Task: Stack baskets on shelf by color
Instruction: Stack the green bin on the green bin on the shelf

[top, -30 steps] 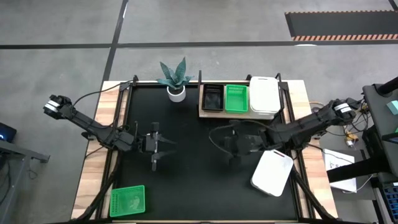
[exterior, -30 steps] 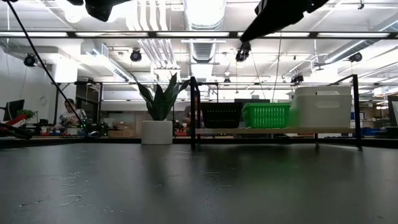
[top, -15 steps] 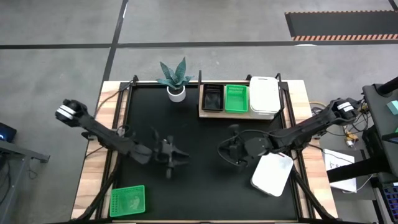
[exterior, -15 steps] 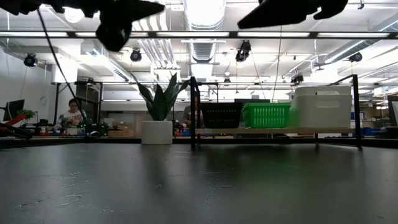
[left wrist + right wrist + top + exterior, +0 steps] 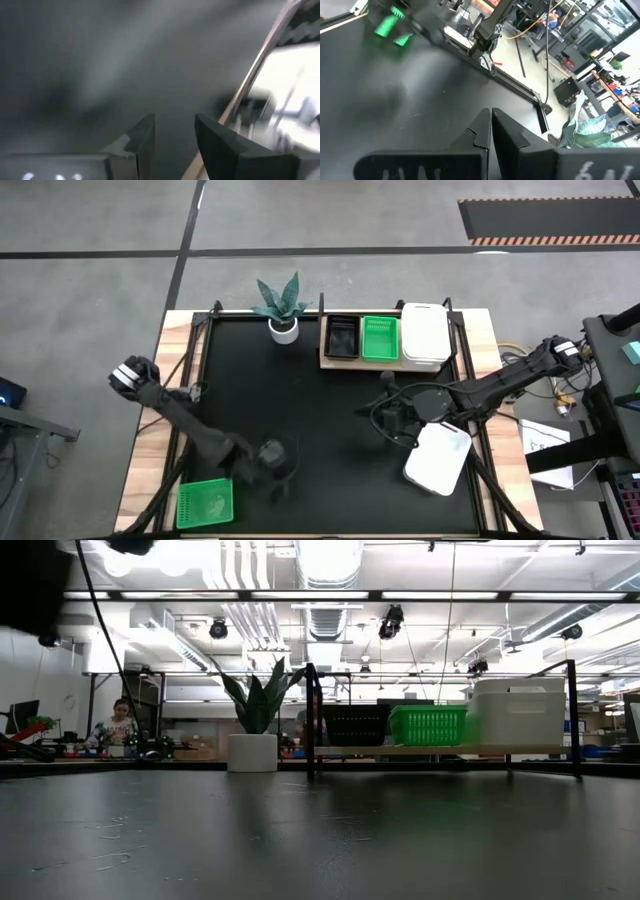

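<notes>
The shelf (image 5: 385, 361) stands at the table's far side and carries a black basket (image 5: 342, 337), a green basket (image 5: 379, 338) and a white stack (image 5: 425, 335). The low view shows them as black basket (image 5: 357, 725), green basket (image 5: 428, 725) and white stack (image 5: 520, 712). A loose green basket (image 5: 205, 502) lies flat at the near-left corner. A white basket (image 5: 438, 458) lies flat near the right edge. My left gripper (image 5: 277, 478) (image 5: 175, 125) hovers open, right of the loose green basket. My right gripper (image 5: 375, 422) (image 5: 491, 112) is shut above the table's middle, left of the white basket.
A white plant pot (image 5: 284, 330) with a green plant stands left of the shelf, at the far edge. Black frame rails run along the table's left and right sides. The dark tabletop (image 5: 310, 410) lies bare between the arms. A person (image 5: 118, 725) sits in the room far behind.
My left gripper has swung from the table's left-middle toward the near edge and slightly rightward, ending beside the loose green basket. My right arm has risen out of the low view, its gripper staying over the table's middle. No basket has moved.
</notes>
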